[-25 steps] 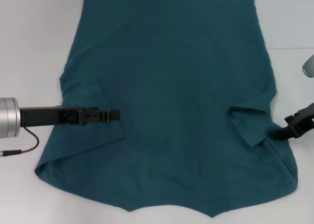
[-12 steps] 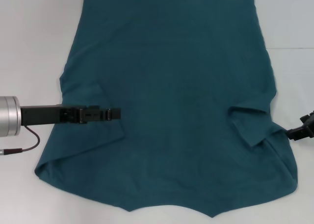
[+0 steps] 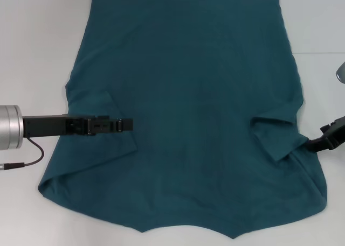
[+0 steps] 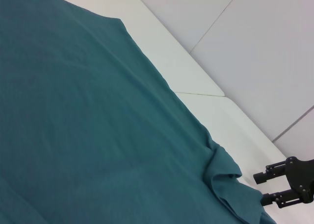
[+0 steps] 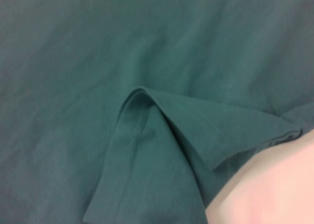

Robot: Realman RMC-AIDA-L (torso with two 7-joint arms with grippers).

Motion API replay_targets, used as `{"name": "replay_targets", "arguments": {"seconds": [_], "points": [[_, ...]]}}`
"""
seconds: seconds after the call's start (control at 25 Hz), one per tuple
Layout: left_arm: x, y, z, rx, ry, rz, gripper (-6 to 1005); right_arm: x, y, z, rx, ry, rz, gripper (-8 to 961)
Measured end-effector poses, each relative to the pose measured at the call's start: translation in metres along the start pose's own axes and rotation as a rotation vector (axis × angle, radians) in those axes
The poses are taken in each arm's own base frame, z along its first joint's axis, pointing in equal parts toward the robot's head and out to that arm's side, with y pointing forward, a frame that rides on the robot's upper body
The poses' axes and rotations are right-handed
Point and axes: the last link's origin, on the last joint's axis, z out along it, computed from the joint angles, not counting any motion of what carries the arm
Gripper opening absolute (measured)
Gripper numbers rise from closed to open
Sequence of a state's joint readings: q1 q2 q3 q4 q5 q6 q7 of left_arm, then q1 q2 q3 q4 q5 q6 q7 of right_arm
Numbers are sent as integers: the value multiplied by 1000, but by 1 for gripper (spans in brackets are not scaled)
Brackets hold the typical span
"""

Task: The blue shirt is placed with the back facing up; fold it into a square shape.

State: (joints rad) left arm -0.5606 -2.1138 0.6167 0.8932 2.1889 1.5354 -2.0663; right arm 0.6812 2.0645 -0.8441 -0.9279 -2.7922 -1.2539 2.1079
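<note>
Two sleeves are already turned in over the body of the blue shirt (image 3: 188,111), which lies flat on the white table (image 3: 32,36) and fills most of my head view. My left gripper (image 3: 126,125) hovers well above the folded left sleeve, well in from the cloth's edge; I cannot tell from here whether its fingers are parted or closed. My right gripper (image 3: 315,145) sits at the shirt's right border, just beside the tip of the folded right sleeve (image 3: 277,135). The left wrist view shows its two fingers (image 4: 269,175) standing apart with a clear gap and nothing between them, so I read it as spread and not yet holding cloth.

I judge the step in hand to be taking the right side for the next fold. To do it well I would bring the fingers in low, catch both the sleeve layer and the body edge beneath it, and close only once fabric is fully between the pads. The right wrist view shows the sleeve hem (image 5: 196,131) lifted in a soft ridge, so a shallow bite could snag just the top layer.

Bare table flanks both sides, giving room to swing outward. The near hem (image 3: 237,236) runs almost to the bottom of my view, so I have little margin there.
</note>
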Motion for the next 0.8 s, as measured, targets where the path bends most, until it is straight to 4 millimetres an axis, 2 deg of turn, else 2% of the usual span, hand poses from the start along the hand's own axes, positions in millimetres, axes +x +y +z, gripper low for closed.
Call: {"name": "replay_targets", "arguments": {"seconds": [0.4,0.8], "points": [[-2,-1,-1,2,0,-5,965,-6,-5,-2,26,-57,56,572],[-2,-1,-1,3,0,-4,965,-9,2,-1,-15,-58,45,551]]}}
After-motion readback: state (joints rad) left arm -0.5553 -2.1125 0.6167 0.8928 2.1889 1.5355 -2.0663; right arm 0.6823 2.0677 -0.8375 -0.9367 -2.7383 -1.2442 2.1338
